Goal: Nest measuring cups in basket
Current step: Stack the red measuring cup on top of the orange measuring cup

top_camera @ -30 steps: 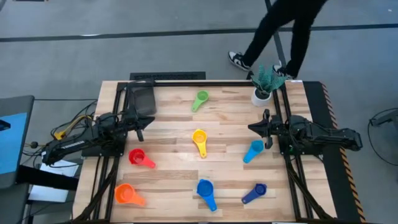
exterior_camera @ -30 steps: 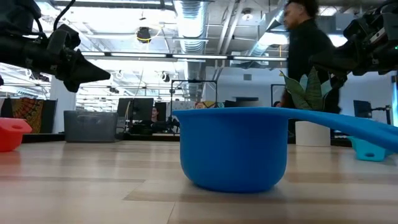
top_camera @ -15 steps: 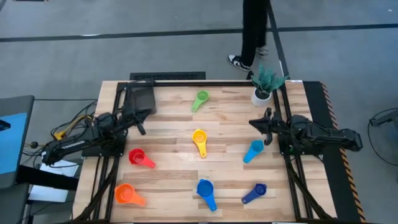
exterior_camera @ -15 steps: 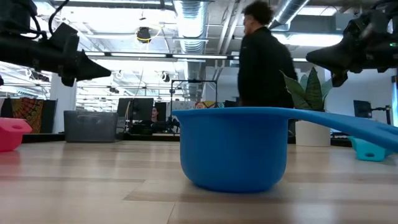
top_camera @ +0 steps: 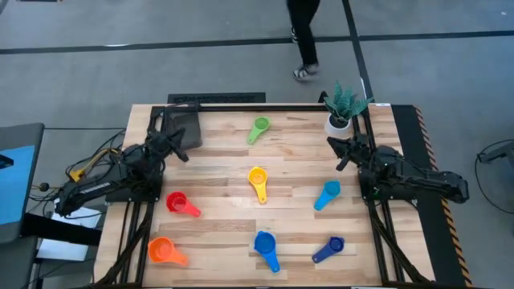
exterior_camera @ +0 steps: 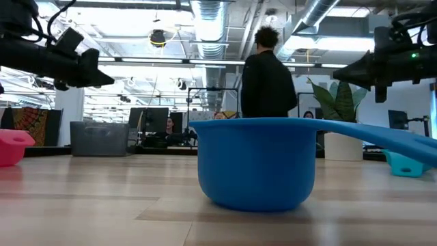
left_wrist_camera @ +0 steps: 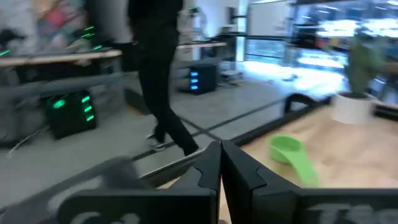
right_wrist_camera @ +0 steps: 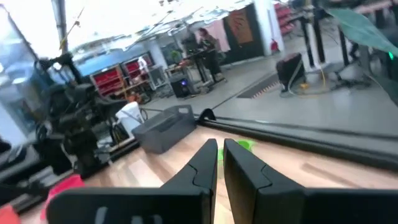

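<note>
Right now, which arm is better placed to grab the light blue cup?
Probably the right. Its gripper hangs on the same side of the table as the light blue cup, with nothing between. The left gripper sits across the table beside the basket.

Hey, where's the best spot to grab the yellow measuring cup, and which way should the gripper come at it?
Probably by the bowl rim. The yellow cup sits upright in the middle of the table, mouth up, its flat handle lying low and pointing at the near edge. Come straight down from above, one finger inside the bowl and one outside, on the side away from the handle. Nothing stands close around it.
</note>
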`<state>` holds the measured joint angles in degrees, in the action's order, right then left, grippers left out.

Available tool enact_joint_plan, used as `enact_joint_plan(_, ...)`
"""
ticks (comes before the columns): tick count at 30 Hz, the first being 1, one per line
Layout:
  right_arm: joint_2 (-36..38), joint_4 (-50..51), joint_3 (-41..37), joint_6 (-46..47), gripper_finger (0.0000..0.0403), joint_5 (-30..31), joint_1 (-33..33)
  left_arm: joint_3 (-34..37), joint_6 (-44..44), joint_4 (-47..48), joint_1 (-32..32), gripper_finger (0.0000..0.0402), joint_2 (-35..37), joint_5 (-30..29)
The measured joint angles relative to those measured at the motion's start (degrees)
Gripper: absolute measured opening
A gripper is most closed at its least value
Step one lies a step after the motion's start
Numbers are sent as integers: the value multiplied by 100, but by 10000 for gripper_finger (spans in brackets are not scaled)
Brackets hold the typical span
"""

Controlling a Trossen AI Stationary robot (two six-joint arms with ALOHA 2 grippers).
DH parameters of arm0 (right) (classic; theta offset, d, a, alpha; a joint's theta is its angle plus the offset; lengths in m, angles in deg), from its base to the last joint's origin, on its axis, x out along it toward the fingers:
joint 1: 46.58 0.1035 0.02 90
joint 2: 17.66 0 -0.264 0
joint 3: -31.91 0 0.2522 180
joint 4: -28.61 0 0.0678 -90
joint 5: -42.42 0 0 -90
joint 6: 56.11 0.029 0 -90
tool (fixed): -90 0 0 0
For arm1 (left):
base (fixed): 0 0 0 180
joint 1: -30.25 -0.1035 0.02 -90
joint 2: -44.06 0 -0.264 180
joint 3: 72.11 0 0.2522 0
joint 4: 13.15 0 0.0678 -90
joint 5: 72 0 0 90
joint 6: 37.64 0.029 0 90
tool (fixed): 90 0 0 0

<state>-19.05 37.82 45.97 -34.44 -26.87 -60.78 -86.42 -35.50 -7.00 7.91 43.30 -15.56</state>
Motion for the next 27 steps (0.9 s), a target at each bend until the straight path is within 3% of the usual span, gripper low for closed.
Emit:
enact_joint_plan(6, -17, -42, 0, -341, 66, 28, -281, 3, 42, 98, -303, 0, 2, -64)
enact_joint_plan(13, -20, -158, 0, -1805, 99, -103, -430, 4, 791, 27, -378, 0, -2, 1202)
enact_joint_plan(15, -14, -611, 4, -1712, 110, -180, -429, -45, 423, -169, -366, 0, 11, 1370)
enact_joint_plan(20, -14, -884, 78, -1229, 141, -1025, -203, -222, -74, -149, -251, 0, 4, 2265)
enact_joint_plan(27, -313, -774, 26, 46, 173, -642, 152, -203, -370, -95, 232, 0, 0, 2691)
